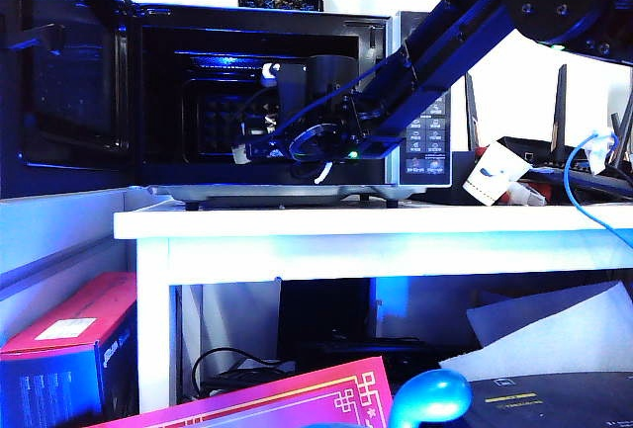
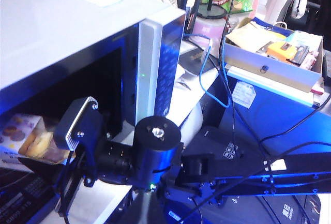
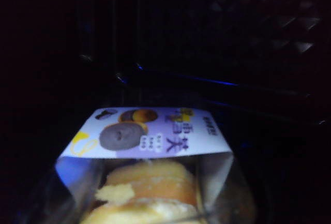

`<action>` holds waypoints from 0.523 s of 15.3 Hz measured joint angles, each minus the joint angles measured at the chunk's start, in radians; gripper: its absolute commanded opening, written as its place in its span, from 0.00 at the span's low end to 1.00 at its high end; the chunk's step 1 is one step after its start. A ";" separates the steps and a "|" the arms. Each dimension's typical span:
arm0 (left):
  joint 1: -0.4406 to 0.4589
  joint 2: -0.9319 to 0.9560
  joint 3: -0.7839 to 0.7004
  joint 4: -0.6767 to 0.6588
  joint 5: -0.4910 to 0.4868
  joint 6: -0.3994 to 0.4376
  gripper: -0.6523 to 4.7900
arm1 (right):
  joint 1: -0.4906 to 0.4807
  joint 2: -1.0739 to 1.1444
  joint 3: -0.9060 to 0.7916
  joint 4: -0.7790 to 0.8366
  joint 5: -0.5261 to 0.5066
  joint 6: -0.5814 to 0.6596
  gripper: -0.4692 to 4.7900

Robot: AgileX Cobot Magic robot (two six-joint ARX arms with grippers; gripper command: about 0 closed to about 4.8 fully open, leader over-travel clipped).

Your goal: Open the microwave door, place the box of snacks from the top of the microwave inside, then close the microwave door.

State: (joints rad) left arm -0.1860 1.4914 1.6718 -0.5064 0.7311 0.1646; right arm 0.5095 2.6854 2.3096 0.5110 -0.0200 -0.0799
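From the exterior view, the white counter [image 1: 297, 222] carries the boxy black microwave [image 1: 287, 102]. Its glossy glass microwave door [image 1: 64, 72] swings wide at 9 o'clock. The right hand [image 1: 259, 146] reaches into the cavity, pinching the box of snacks [image 3: 150, 177], a clear plastic pack with a printed paper label over soft yellow rolls. The left hand is shut and empty.
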 measured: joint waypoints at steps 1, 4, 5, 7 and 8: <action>0.000 0.000 0.000 -0.003 0.000 0.000 0.11 | 0.000 0.000 0.000 0.006 0.001 -0.016 0.84; 0.000 0.000 0.000 -0.004 0.000 0.000 0.11 | 0.001 -0.001 0.003 0.033 0.001 -0.023 1.00; 0.000 0.000 0.000 -0.006 0.000 0.000 0.11 | 0.001 -0.001 0.003 0.032 0.001 -0.023 1.00; 0.000 0.000 0.000 -0.011 0.000 0.000 0.11 | 0.008 -0.021 0.002 -0.009 0.001 -0.025 1.00; 0.000 0.000 0.000 -0.014 0.000 0.000 0.11 | 0.014 -0.050 0.001 -0.057 0.001 -0.026 1.00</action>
State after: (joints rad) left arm -0.1860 1.4914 1.6714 -0.5205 0.7307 0.1646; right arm 0.5232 2.6354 2.3108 0.4538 -0.0189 -0.1062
